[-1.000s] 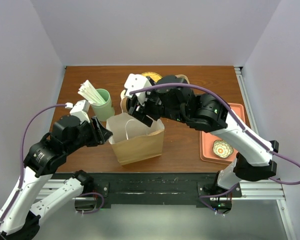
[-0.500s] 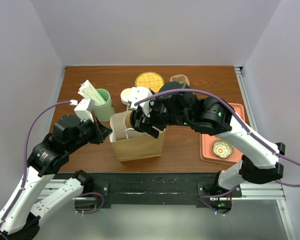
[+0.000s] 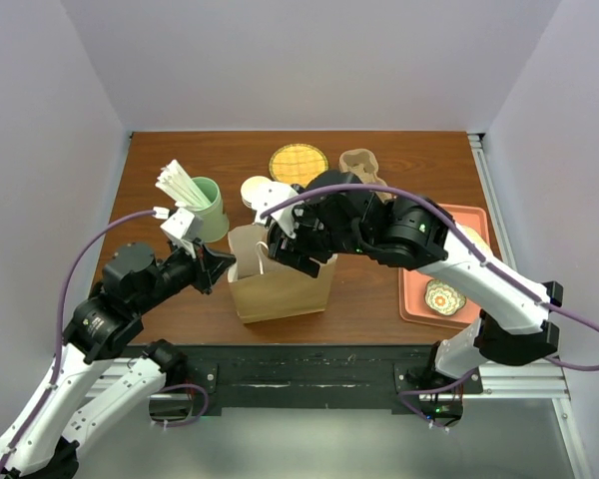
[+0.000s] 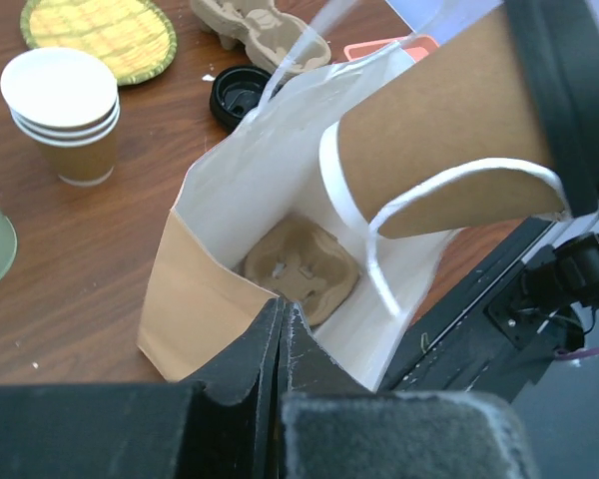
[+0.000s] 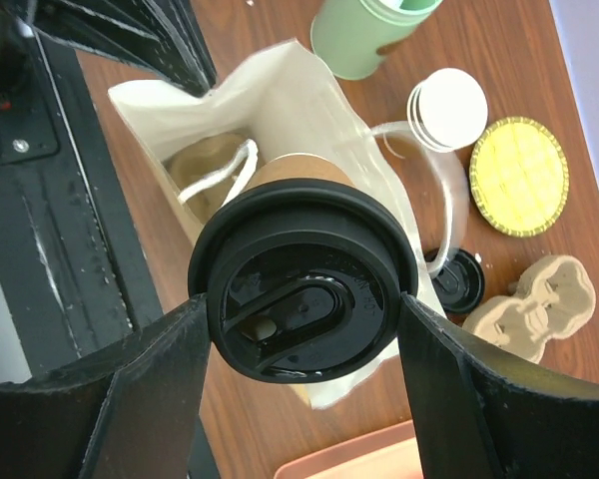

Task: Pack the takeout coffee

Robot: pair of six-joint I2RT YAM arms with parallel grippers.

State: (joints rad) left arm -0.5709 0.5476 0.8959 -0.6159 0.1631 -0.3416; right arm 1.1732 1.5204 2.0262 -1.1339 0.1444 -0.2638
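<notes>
The takeout coffee (image 5: pixel 304 289), a brown paper cup with a black lid, is clamped at the lid between my right gripper's (image 5: pixel 304 309) fingers. It hangs tilted over the open mouth of the paper bag (image 3: pixel 285 294), its brown wall (image 4: pixel 449 150) crossing the bag's white handles. My left gripper (image 4: pixel 280 311) is shut on the near rim of the bag (image 4: pixel 200 319), at the bag's left edge in the top view. A moulded cup carrier (image 4: pixel 299 264) lies on the bag's floor.
Behind the bag stand a pale green cup of white sticks (image 3: pixel 205 208), a stack of paper cups (image 3: pixel 258 192), a yellow coaster (image 3: pixel 299 160), a second carrier (image 3: pixel 359 162) and a loose black lid (image 5: pixel 457 279). An orange tray (image 3: pixel 419 299) lies at the right.
My left gripper has shut on the bag's rim. My right arm has brought the coffee forward and down from behind the bag to its mouth.
</notes>
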